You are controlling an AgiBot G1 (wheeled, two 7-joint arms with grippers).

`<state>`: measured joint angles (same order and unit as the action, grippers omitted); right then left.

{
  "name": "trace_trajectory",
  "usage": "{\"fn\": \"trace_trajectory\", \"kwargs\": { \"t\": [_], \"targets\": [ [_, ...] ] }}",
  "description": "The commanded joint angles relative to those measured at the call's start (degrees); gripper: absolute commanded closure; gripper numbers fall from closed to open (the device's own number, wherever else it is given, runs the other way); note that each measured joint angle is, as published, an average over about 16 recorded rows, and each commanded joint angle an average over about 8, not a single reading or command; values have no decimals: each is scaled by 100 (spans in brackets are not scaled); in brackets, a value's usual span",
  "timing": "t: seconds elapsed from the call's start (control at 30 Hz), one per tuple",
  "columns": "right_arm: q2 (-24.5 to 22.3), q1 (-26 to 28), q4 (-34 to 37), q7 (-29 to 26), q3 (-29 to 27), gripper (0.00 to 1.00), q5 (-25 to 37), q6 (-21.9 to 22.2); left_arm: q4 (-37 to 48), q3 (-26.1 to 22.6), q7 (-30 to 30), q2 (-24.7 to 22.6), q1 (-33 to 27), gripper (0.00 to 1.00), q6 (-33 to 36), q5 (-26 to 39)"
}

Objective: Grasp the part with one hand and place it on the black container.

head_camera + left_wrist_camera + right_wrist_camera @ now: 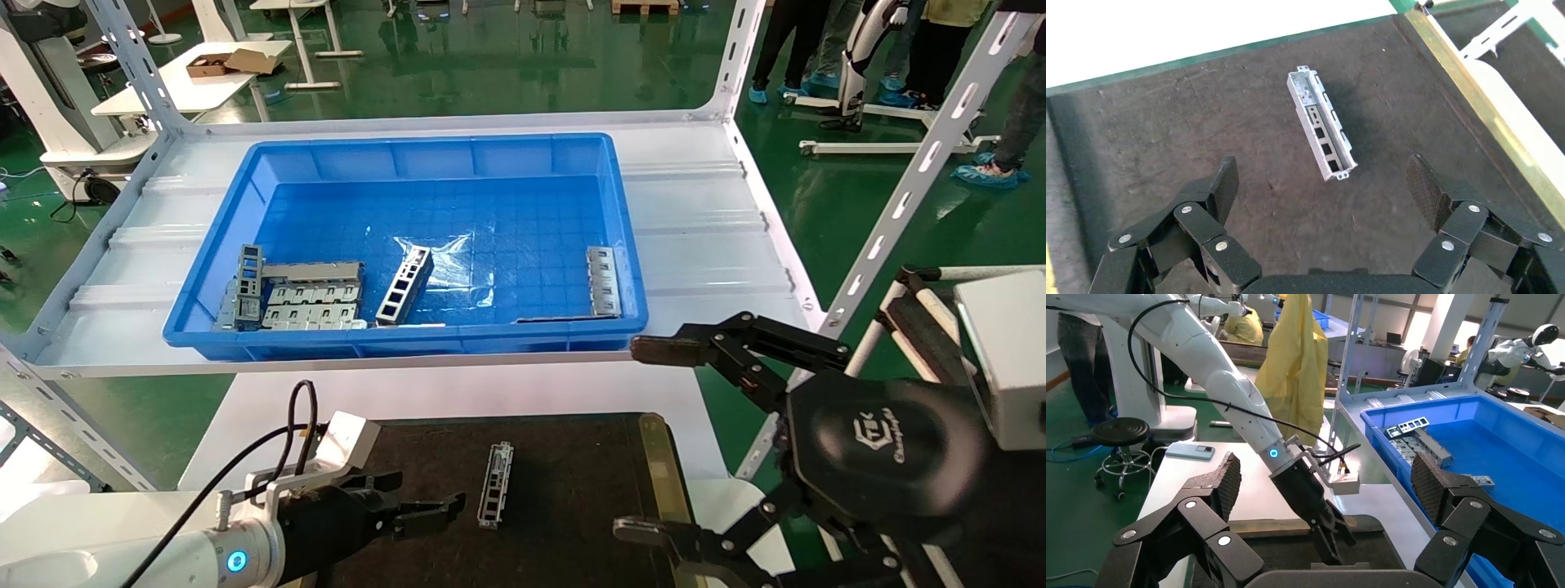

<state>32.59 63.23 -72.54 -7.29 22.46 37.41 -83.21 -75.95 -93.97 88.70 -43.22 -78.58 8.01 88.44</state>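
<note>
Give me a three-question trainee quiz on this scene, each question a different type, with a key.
1. True or false: the part lies on the black container.
2. The left hand is: A) shut on the part, B) open, apart from the part, C) inside the blue bin.
3. Fill in: the right hand hovers open at the container's ___ side.

Key: 1 true; 2 B; 3 right.

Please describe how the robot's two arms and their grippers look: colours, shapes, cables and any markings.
The left gripper is black with jointed fingers, on a white arm with a glowing cyan ring, a white boxy module and a black cable. The right gripper is black too, its rounded housing carrying a pale logo; its finger pads are textured.
</note>
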Motion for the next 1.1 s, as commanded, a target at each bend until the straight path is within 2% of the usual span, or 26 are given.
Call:
{"fn": "trace_trajectory", "kwargs": {
  "t": [0.03,0.27,0.47,0.83,0.97,1.1],
  "targets": [
    [0,0,0,0,0,0,0,0,-142,-9,-86,102,-42,0,45,34],
    [0,0,0,0,0,0,0,0,-203,138,-694,236,-167,0,310,-260],
    [0,0,0,0,1,0,0,0,-223,451,-1469,398,-302,0,786,-814],
    [0,0,0,0,1,0,-1,0,-185,1582,-3558,766,-181,0,2001,-2599],
    [0,0,0,1,1,0,-1,0,-149,1956,-4259,851,53,0,2214,-3126],
    [0,0,0,1,1,0,-1,0,-119,2182,-4722,887,261,0,2302,-3431]
  ]
}}
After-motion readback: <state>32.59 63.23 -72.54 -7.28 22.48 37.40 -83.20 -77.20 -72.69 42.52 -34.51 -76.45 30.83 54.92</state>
